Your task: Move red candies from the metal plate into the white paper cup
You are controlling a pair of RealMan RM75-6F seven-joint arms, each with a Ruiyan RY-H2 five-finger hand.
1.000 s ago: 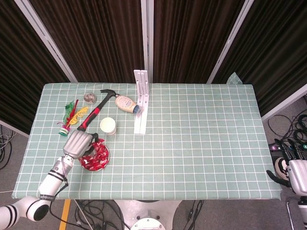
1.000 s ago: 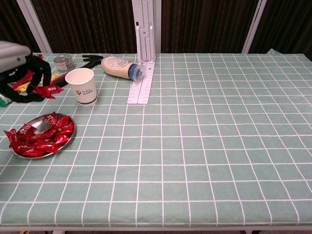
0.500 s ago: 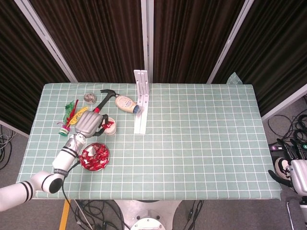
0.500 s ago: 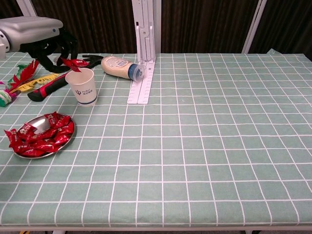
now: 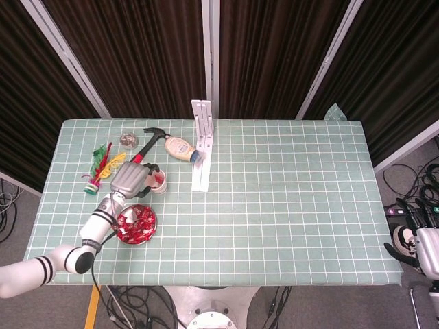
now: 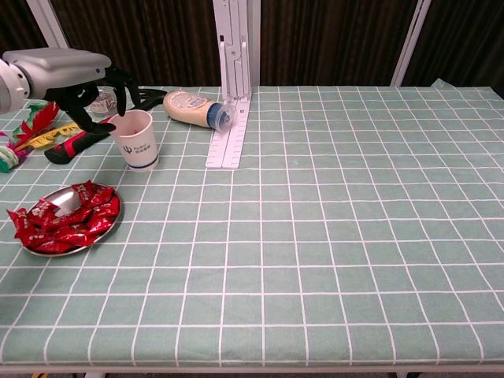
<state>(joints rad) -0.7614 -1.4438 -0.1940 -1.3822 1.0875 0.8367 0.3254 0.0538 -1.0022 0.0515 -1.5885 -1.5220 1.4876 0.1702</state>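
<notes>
The metal plate [image 5: 154,221] [image 6: 66,203] lies near the table's front left, heaped with red candies [image 5: 134,225] [image 6: 64,220]. Just behind it stands the white paper cup [image 5: 162,186] [image 6: 140,146]; the head view shows a bit of red inside its mouth. My left hand [image 5: 132,179] [image 6: 67,67] hovers at the cup's left rim, its dark fingers [image 6: 118,85] spread over the opening with nothing between them. My right hand [image 5: 415,247] hangs off the table's right end, cut by the frame edge, so its fingers are hard to read.
Behind the cup lie a red-handled hammer [image 5: 147,144] [image 6: 67,146], a mayonnaise bottle [image 5: 181,148] [image 6: 191,106] and a small metal tin [image 5: 127,140] [image 6: 101,100]. A white bracket [image 5: 202,144] [image 6: 232,94] stands mid-table. A feathered toy [image 5: 99,168] lies at far left.
My left hand carried a red candy from the plate up over the cup. The candy, seen in its fingers half a second ago, no longer shows there. The right hand stayed put.
</notes>
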